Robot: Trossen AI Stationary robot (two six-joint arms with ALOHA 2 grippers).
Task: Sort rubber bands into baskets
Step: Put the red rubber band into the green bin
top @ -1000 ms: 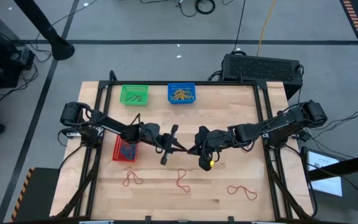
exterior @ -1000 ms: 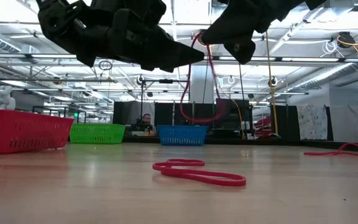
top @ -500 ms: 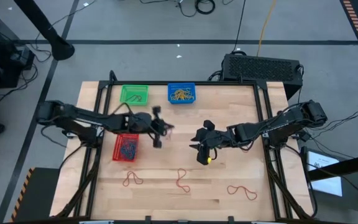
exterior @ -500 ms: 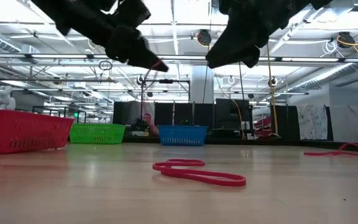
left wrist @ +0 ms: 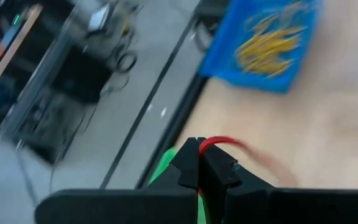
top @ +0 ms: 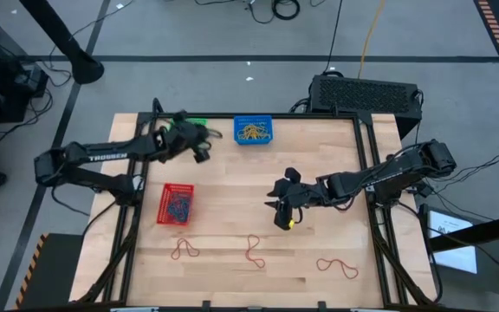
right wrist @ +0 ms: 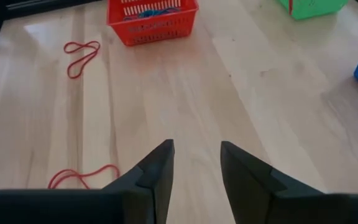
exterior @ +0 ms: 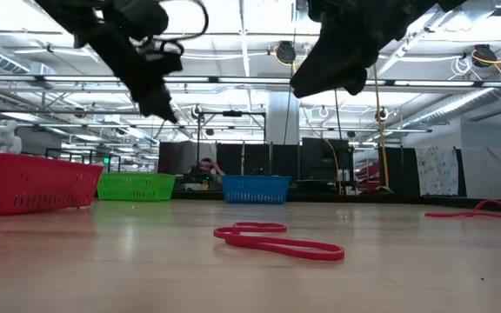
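Note:
My left gripper (top: pixel 201 147) hovers over the near right corner of the green basket (top: pixel 186 132) at the table's far left, shut on a red rubber band (left wrist: pixel 215 142). The blue basket (top: pixel 253 130) beside it holds yellow bands. The red basket (top: pixel 176 204) holds dark bands. My right gripper (top: pixel 281 204) hangs open above the table's middle (right wrist: pixel 196 168) with nothing between its fingers. Three red rubber bands (top: pixel 184 250) (top: pixel 251 251) (top: pixel 337 267) lie flat along the near part of the table. My left gripper pinches the red band between its two fingertips (left wrist: pixel 199 163). A short loop of the band (left wrist: pixel 224 142) arches out past the tips and trails off blurred. The band is clear of the table, above the green basket's edge (left wrist: pixel 165 173).
A black box (top: pixel 366 94) and cables sit beyond the far right edge. Black frame rails run along the table's left and right sides. Bare wood lies between the baskets and the loose bands. In the low view a red band (exterior: pixel 277 242) lies in the foreground.
Both grippers met above the table's middle with a red band hanging between them. My right gripper has let go of it and stays there. My left gripper has carried the band toward the far left, past the red basket, over to the green basket.

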